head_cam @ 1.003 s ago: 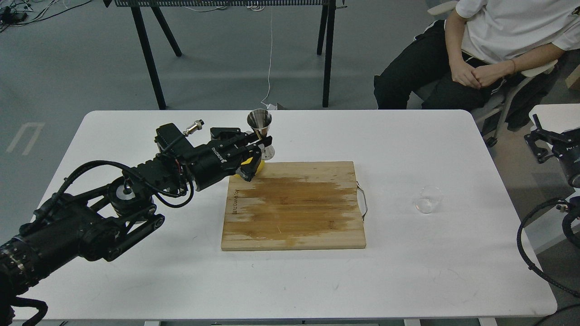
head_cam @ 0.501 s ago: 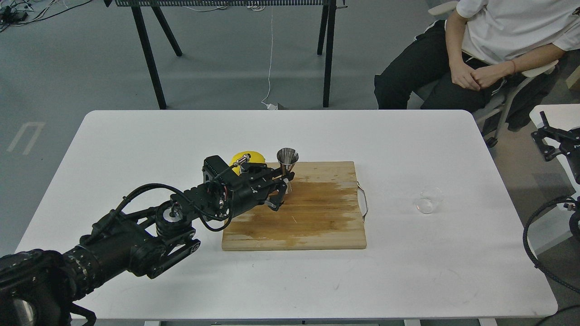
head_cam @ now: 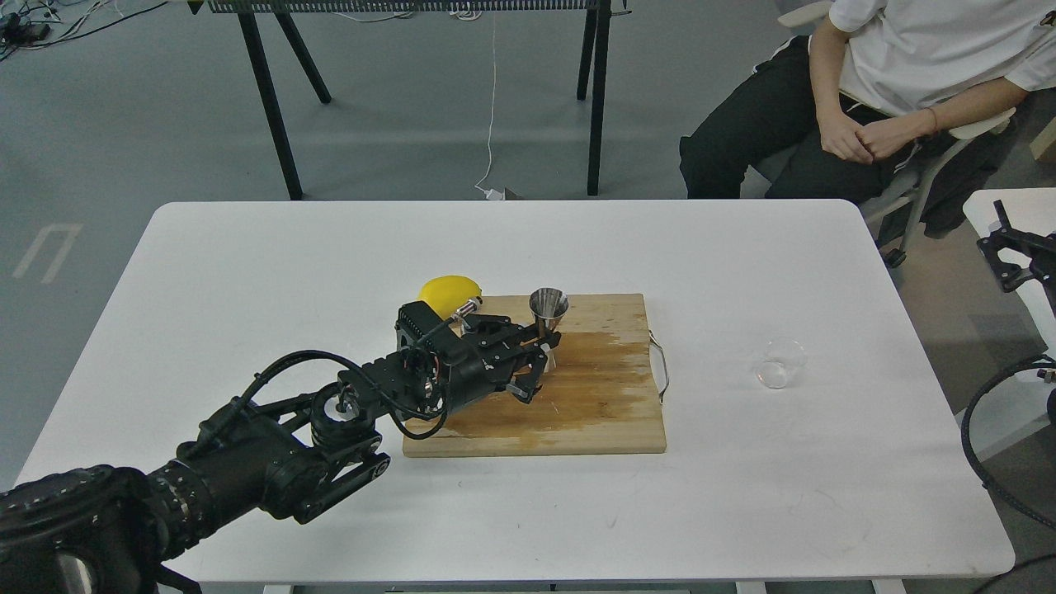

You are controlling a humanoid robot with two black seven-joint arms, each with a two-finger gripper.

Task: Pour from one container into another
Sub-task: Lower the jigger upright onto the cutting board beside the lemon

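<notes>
Steel catches the light at the jigger [head_cam: 548, 318], which stands upright over the middle of the wooden cutting board [head_cam: 577, 412], its upper cone open to the ceiling; the left gripper [head_cam: 540, 356] is clenched on the jigger at its narrow waist, and whether the base touches the wood or hangs just above it I cannot tell. A yellow lemon [head_cam: 448, 292] lies on the board's far left corner, close behind the left wrist. The clear glass cup [head_cam: 780, 364] lies well apart on the table to the right of the board, beyond its wire handle [head_cam: 660, 367]; it appears to be on its side, though the glass is too faint to be sure. The right gripper [head_cam: 1002, 247] sits at the right edge of the view, off the table, holding nothing that I can see; its fingers look spread.

Risks, as I judge them: the jigger is top-heavy on a small foot, so letting go before it is seated could topple it; a wrist turn while withdrawing could nudge the lemon or clip the cone; the cup, if truly lying down, may roll under a careless reach; and the jigger's narrow mouth leaves little margin, so a poorly aimed pour would spill onto the board.
</notes>
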